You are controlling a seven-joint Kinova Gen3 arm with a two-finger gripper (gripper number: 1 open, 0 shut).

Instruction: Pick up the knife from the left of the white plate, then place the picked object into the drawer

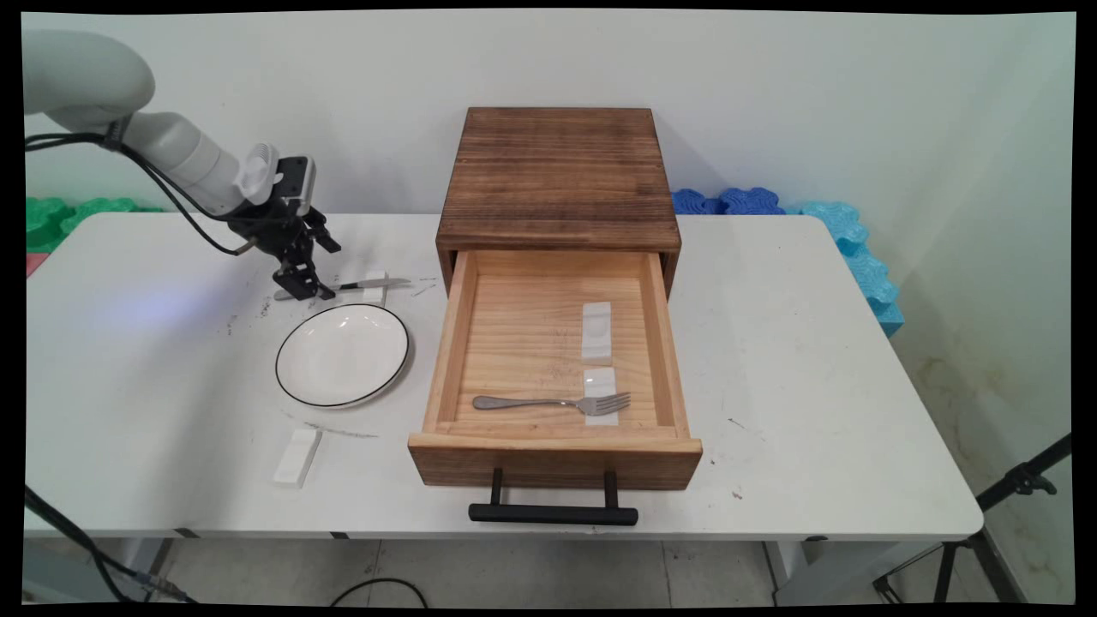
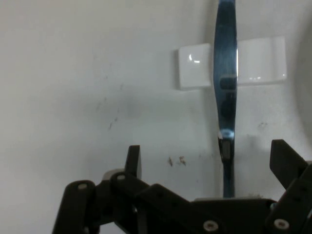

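Starting at the near edge of the desk (image 1: pixel 814 480), a wooden drawer (image 1: pixel 554 458) stands pulled fully out of its box (image 1: pixel 557 176), black handle (image 1: pixel 553 513) toward the camera. Inside it a fork (image 1: pixel 553 402) lies crosswise, its tines on a white rest (image 1: pixel 601 416); a second rest (image 1: pixel 596 332) sits bare just behind. Left of the drawer lies a loose white block (image 1: pixel 297 457), then an empty white plate (image 1: pixel 343 354) with a dark rim.

Just behind the plate lies the knife (image 1: pixel 386 282), its blade propped on a small white rest (image 1: pixel 374 294). The gripper (image 1: pixel 300 287) hangs low over the handle end. In the hand view its fingers (image 2: pixel 134 158) are spread wide and hold nothing, and the knife (image 2: pixel 225 97) runs up between them, closer to the right-hand one, across the rest (image 2: pixel 195 66).

The handle is thin and lies flat, so a closing pinch could slip off it or scrape the desk. Because the knife sits off-centre, one finger would likely meet it first and swivel it off its rest, perhaps against the plate's rim.
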